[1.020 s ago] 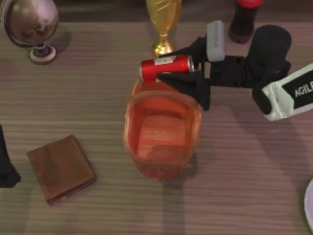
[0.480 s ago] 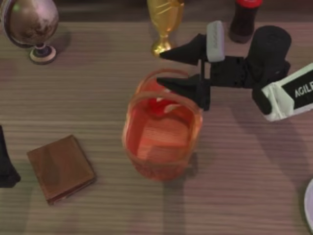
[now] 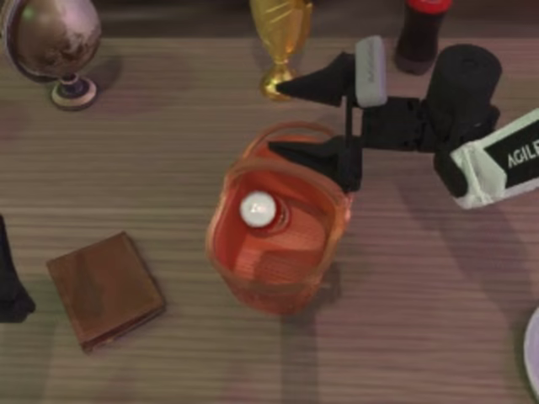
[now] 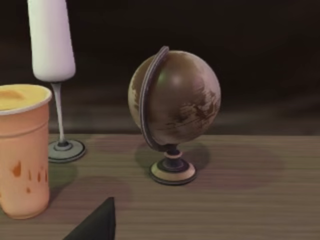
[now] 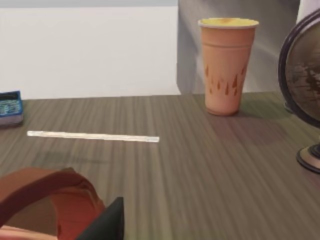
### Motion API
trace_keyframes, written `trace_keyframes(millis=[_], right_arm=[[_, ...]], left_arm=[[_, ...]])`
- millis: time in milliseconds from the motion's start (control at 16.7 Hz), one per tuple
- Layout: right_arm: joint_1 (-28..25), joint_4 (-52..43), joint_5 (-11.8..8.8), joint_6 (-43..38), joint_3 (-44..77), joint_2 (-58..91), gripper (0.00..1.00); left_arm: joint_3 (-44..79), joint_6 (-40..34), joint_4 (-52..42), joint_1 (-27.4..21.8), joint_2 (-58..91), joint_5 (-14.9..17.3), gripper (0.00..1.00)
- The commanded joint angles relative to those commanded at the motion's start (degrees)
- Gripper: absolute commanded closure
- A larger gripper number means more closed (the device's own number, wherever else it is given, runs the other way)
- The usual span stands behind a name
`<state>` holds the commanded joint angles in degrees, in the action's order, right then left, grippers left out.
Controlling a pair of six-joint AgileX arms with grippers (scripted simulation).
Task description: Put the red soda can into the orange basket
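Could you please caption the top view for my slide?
Red soda can standing inside the orange basket, open right gripper above its rim.

The tabletop (image 3: 421,295) is seen from high above. Each wrist view is taken low, looking sideways. The globe (image 4: 172,107) is shared by all.

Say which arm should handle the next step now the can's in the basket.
Right. The can stands upright inside the basket, so probably only retreat remains. The right gripper hangs open over the basket's far rim; the left arm is parked at the table's left edge.
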<state>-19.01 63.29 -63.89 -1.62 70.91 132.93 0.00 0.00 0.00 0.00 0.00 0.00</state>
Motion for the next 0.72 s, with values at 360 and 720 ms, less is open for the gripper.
trace_keyframes(millis=[360, 720], right_arm=[[0.9, -2.9, 2.3, -0.3, -4.0, -4.0, 0.00], [4.5, -14.1, 13.1, -0.6, -19.0, -22.3, 0.00]], left_arm=[[5.1, 2.6, -3.5, -1.7, 5.1, 0.3, 0.00], [26.7, 13.5, -17.9, -8.1, 26.2, 0.6, 0.00]])
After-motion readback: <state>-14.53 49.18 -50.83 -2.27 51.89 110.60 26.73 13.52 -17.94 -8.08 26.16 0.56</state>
